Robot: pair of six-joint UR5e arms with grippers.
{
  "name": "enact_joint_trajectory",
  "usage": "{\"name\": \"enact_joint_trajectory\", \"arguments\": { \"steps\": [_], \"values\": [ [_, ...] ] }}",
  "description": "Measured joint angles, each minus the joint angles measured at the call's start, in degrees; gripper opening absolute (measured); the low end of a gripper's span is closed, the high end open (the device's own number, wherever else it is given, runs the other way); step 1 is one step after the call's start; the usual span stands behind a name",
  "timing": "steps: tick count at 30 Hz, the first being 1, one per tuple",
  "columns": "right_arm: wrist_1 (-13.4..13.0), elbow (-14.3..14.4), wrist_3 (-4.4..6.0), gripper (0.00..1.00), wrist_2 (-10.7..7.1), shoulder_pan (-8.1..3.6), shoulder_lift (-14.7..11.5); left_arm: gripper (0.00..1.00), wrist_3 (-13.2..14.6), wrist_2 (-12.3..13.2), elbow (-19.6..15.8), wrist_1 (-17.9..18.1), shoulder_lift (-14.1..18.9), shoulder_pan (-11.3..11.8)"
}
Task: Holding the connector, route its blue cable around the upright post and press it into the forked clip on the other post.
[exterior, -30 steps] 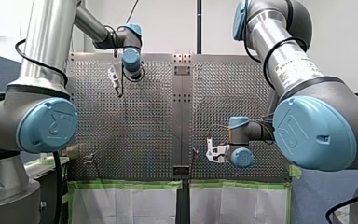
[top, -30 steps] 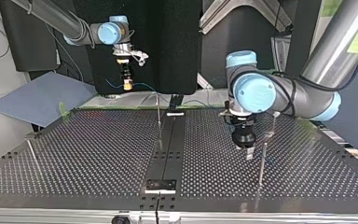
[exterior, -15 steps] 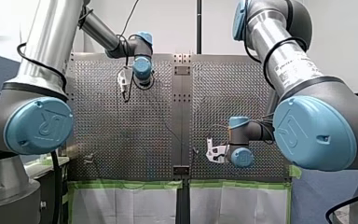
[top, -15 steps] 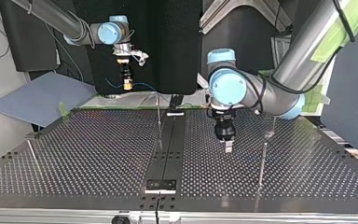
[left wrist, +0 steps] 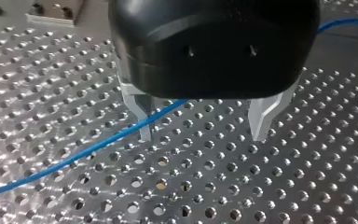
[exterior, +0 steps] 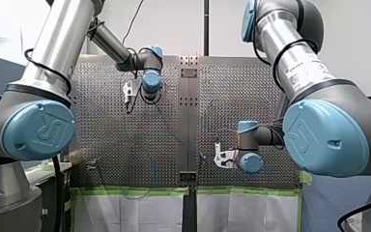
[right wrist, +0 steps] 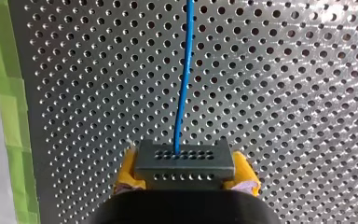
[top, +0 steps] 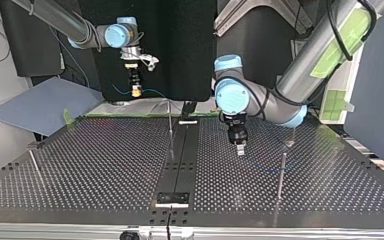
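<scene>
A: Watch my left tool [top: 240, 148] in the top view: slid toward nine o'clock over the last second, closing on the middle post [top: 170, 127] and leaving the four o'clock post [top: 281, 175] behind.

B: Confirmed from the left wrist. Metal fingers [left wrist: 144, 123] spread wide, gripping nothing, with the blue cable [left wrist: 74, 161] crossing the counter [left wrist: 205, 196] and passing just beside one of them.

A: Probably lining up over the slack, then, ready to pinch it for the trip around a post. No routing done yet, by the look of it.

B: And my right tool [right wrist: 186, 176]?

A: Unmoved. Clamped on the connector [right wrist: 184, 158] between yellow pads [right wrist: 127, 173], held up off the counter at about eleven o'clock in the top view, with the cable running straight out ahead.

B: Head count?

A: Two arms, two tools, one connector, one blue cable. Three slim posts counted for sure, adding the nine o'clock post [top: 35, 165], and possibly a fourth behind the four o'clock one. Forked clip too small to pick out.
</scene>
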Motion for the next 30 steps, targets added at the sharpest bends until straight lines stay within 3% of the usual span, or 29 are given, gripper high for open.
{"name": "enact_joint_trajectory", "arguments": {
  "steps": [7, 13, 22, 30],
  "values": [
    [0.14, 0.00, 0.14, 0.00, -0.10, -0.75, 0.01, 1.00, 2.56, -2.28, 0.00, -0.48, -2.42, -1.30],
    [0.19, -0.01, 0.13, 0.00, -0.35, -1.15, 0.00, 1.00, 3.52, -4.90, 0.00, 1.18, -5.34, -3.47],
    [0.59, 0.00, -0.12, 0.00, -0.80, -1.29, 0.00, 1.00, 4.80, -7.73, 0.00, 3.59, -9.83, -4.95],
    [0.94, 0.00, -0.49, 0.00, -0.82, -1.29, 0.00, 1.00, 5.25, -8.54, 0.00, 6.42, -13.90, -5.23]
  ]
}}
